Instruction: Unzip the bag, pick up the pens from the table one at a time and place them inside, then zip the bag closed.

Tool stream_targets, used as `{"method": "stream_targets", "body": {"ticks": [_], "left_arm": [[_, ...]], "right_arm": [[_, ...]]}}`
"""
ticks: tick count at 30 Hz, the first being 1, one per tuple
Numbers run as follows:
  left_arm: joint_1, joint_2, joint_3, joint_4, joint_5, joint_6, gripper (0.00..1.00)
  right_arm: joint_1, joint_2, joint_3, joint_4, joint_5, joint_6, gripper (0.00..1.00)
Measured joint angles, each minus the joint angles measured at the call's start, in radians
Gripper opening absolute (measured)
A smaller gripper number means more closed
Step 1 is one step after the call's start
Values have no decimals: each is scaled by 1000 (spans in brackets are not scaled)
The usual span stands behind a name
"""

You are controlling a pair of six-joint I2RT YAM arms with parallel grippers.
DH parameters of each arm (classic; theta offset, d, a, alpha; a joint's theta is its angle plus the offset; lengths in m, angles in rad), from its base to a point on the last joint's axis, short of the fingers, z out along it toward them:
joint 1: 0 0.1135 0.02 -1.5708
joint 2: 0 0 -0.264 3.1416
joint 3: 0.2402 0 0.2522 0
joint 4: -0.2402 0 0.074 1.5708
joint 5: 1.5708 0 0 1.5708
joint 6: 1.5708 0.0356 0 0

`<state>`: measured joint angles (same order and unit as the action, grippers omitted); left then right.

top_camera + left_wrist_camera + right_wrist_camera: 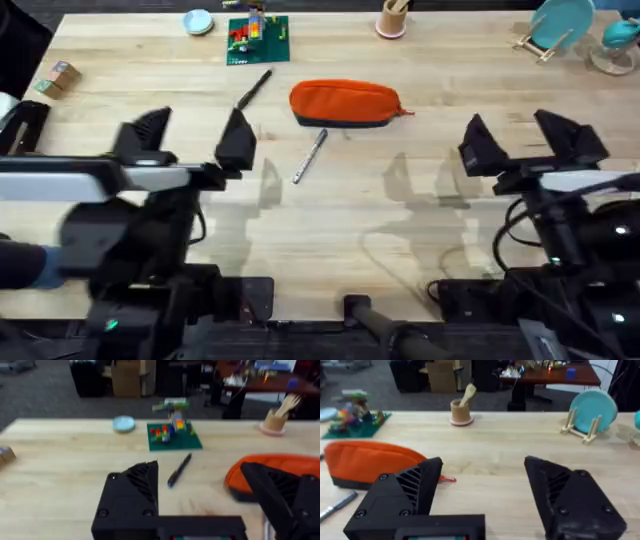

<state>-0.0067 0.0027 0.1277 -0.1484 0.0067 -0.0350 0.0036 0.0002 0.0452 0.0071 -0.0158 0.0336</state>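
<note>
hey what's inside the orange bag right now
Nothing can be told: the bag looks zipped shut, so its fabric hides its inside. Both pens lie outside it on the table: the black pen and the silver pen.

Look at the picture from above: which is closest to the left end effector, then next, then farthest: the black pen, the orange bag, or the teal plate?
From the left end effector:
1. Black pen, just beyond it.
2. Orange bag, mid-table, to its right.
3. Teal plate, far right corner.
</note>
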Motion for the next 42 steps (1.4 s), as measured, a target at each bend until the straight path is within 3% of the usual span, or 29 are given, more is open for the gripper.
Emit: {"method": "stream_targets", "body": {"ticks": [5,10,17,26,34,42], "left_arm": [[0,61,170,-91,0,-4,994],[0,209,368,-241,0,-6,994],[0,502,655,-444,0,-7,993],[0,841,956,-627,0,-7,993],[0,1032,1066,-650,0,-7,993],[0,1089,1068,-653,1,0,993]], "right_arm": [[0,22,135,-103,0,16,996],[0,111,331,-270,0,20,996],[0,357,644,-546,-4,23,996],[0,703,989,-808,-7,23,996],[0,951,1164,-928,-7,41,996],[0,1092,1216,-964,-7,49,996]]}}
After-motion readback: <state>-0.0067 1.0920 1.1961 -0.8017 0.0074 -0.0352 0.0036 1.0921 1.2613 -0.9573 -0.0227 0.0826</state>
